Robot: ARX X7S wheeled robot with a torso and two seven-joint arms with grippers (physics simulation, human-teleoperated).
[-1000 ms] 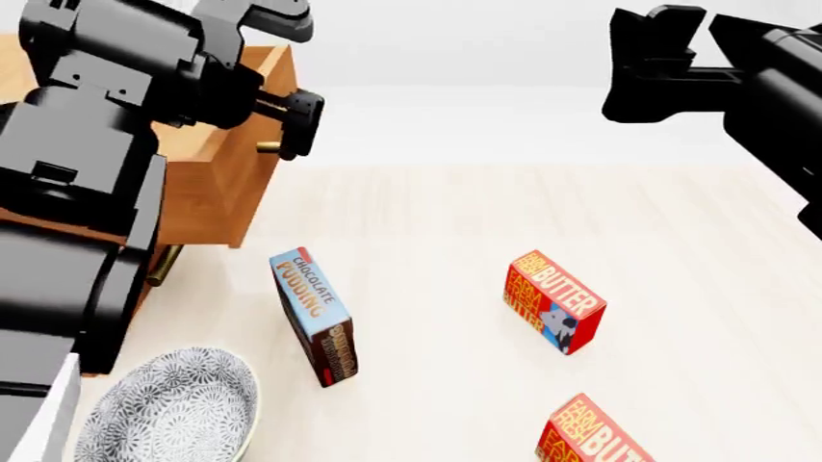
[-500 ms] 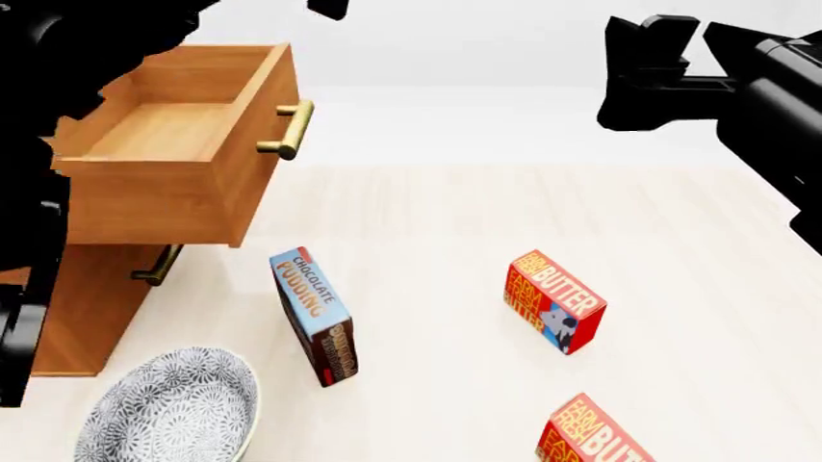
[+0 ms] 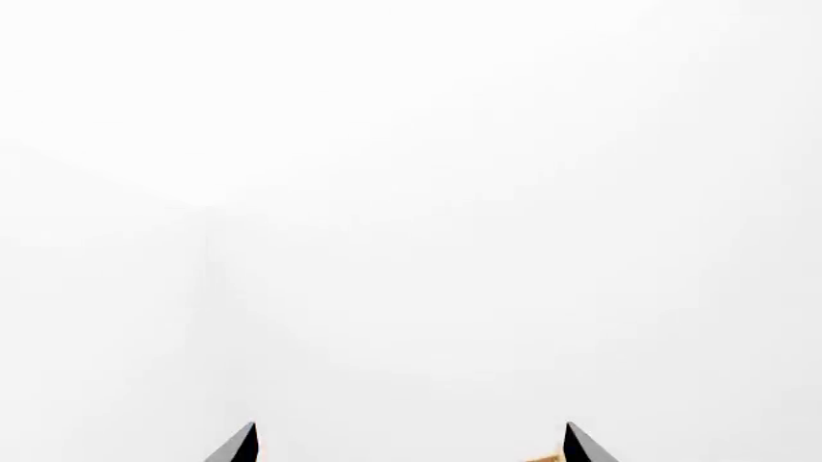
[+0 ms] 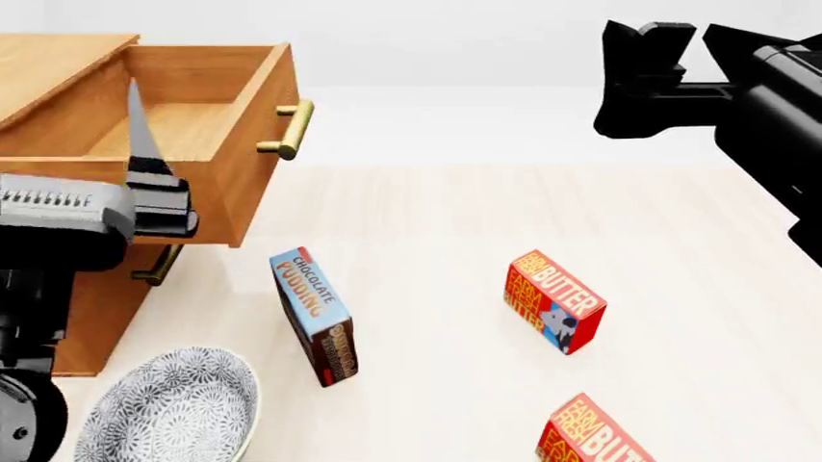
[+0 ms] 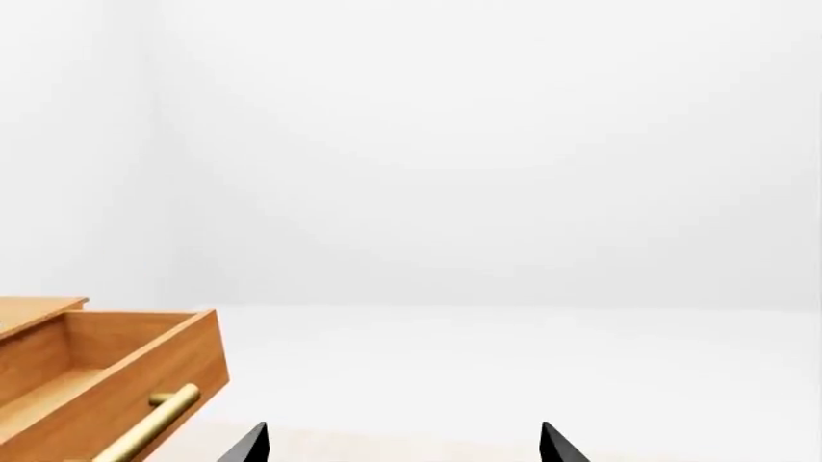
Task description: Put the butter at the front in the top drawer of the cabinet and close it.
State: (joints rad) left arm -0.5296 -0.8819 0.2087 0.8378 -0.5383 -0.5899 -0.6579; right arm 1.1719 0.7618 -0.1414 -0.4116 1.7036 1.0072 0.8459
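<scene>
Two red butter cartons lie on the pale floor: the butter at the front (image 4: 594,435) is cut by the head view's bottom edge, the other (image 4: 555,301) lies farther back. The cabinet (image 4: 88,310) stands at left with its top drawer (image 4: 254,159) pulled out and empty; the same drawer (image 5: 122,380) shows in the right wrist view. My left gripper (image 3: 408,448) is open, one of its fingers (image 4: 139,130) pointing up in front of the drawer. My right gripper (image 5: 400,445) is open and empty; in the head view this right gripper (image 4: 632,77) hangs high at right, far from both cartons.
A blue-and-brown chocolate pudding box (image 4: 315,313) stands between the cabinet and the cartons. A patterned grey bowl (image 4: 173,409) sits at the lower left. The drawer's brass handle (image 4: 293,128) juts toward the middle; a lower handle (image 4: 157,267) shows beneath it.
My left arm has dropped from over the drawer to the lower left, uncovering the open drawer. The right arm has barely shifted. The cartons, box and bowl have not moved.
</scene>
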